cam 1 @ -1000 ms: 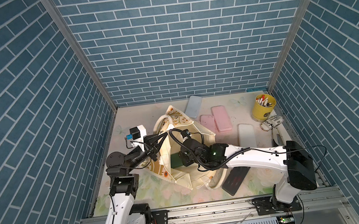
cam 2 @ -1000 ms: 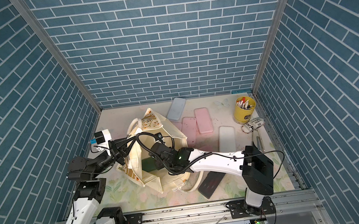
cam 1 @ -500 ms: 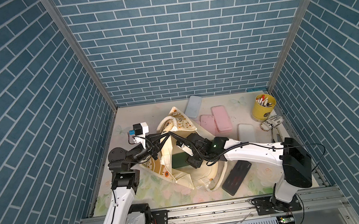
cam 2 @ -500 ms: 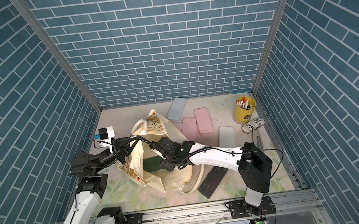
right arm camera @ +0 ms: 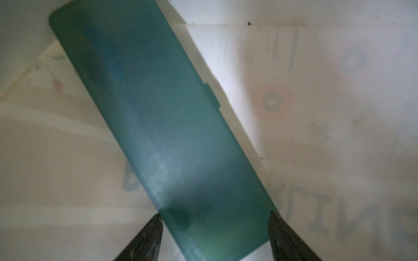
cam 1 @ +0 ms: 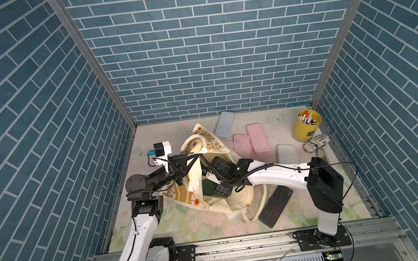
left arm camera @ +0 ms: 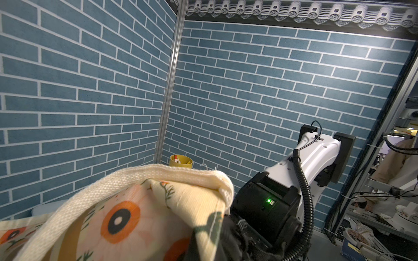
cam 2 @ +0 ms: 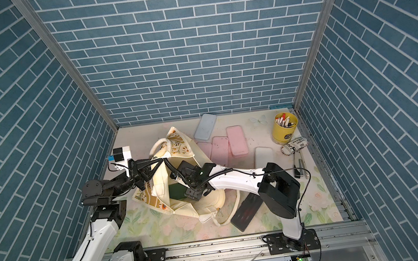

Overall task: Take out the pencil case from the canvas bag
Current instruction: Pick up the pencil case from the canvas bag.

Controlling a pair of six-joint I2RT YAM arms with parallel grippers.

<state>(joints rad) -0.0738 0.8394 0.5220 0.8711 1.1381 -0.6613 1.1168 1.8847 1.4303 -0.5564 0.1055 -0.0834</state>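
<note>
Nearest the front edge of the floral-printed worktop (cam 1: 187, 226), right of centre, lies a flat black rectangular case (cam 1: 275, 207). Behind it, left of centre, the cream canvas bag (cam 1: 237, 196) with floral print lies slumped, its mouth gaping. The left gripper (cam 1: 187, 161) is closed on the bag's upper rim and holds it raised. The left wrist view shows that rim and print close up, with the right arm beyond. The dark green translucent plastic pencil case (right arm camera: 169, 124) lies inside the bag with its broad face toward the right wrist camera. Its long axis runs away from the right gripper (right arm camera: 213, 217) into the bag, skewed to the gripper's line, and a latch tab (right arm camera: 212, 97) sits on one long edge. The jaws are spread wide, one fingertip (right arm camera: 153, 226) beside each long edge of the case's near end; contact cannot be confirmed. Both top views show only a short portion of the pencil case (cam 1: 209, 188), so its axis is unreadable there. Toward the far edge lie a white case (cam 1: 286, 154), pink cases (cam 1: 257, 138) and a light blue case (cam 1: 225, 125). A yellow cylindrical pen pot (cam 1: 306, 128) stands near the far right corner. Against one second earlier, the right arm's elbow sits farther left and farther from the front edge.
</note>
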